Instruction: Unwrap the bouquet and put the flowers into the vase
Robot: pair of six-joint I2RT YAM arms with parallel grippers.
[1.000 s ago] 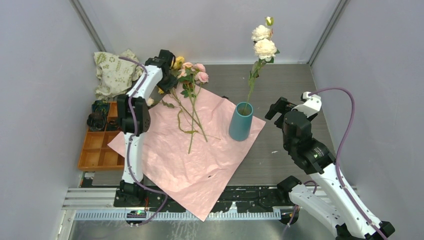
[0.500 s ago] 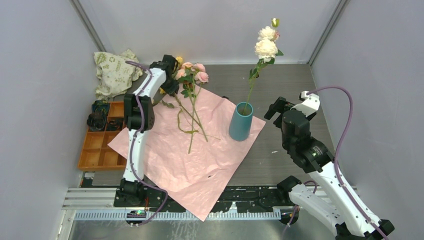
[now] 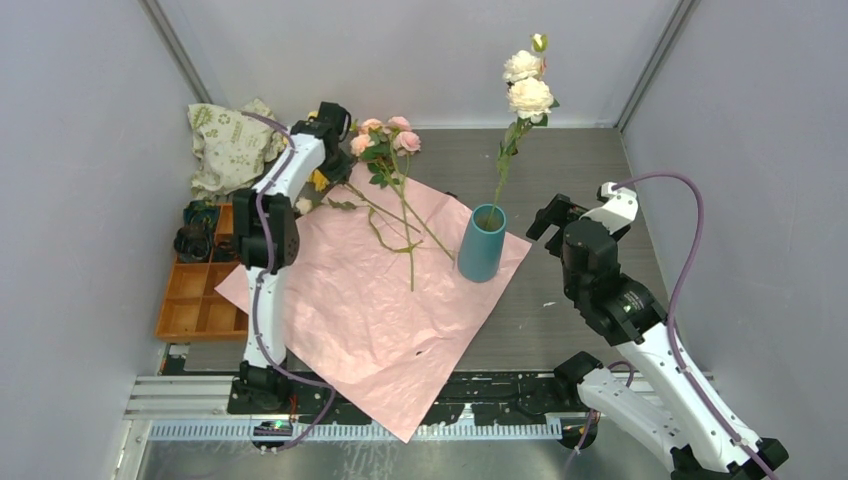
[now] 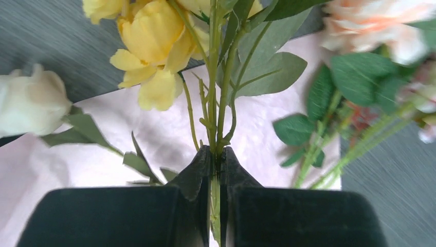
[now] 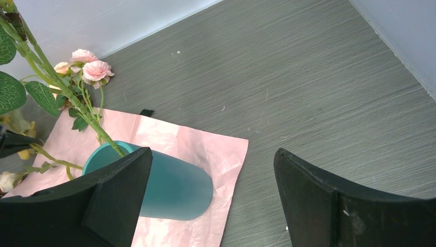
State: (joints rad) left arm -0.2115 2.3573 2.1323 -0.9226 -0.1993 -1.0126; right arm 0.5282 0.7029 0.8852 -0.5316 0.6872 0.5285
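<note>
Flowers with yellow artificial petals and thin green stems were what we found in the left gripper. Its black fingers were clenched on those stems, with the yellow bloom just past the tips and a white bud off to one side. From above, we saw that left gripper at the far edge of the crumpled pink wrapping paper, which lay spread flat on the grey table. Just beside it were pink roses, their long stems trailing across the sheet toward the tall teal-blue tapered vase. That vase stood upright on the paper's right corner and held one leaning stem of white roses. We noted the right gripper near the vase but apart from it, fingers spread wide and grasping nothing. At the far left lay a beige green-printed cloth bag and an orange compartmented wooden tray.
</note>
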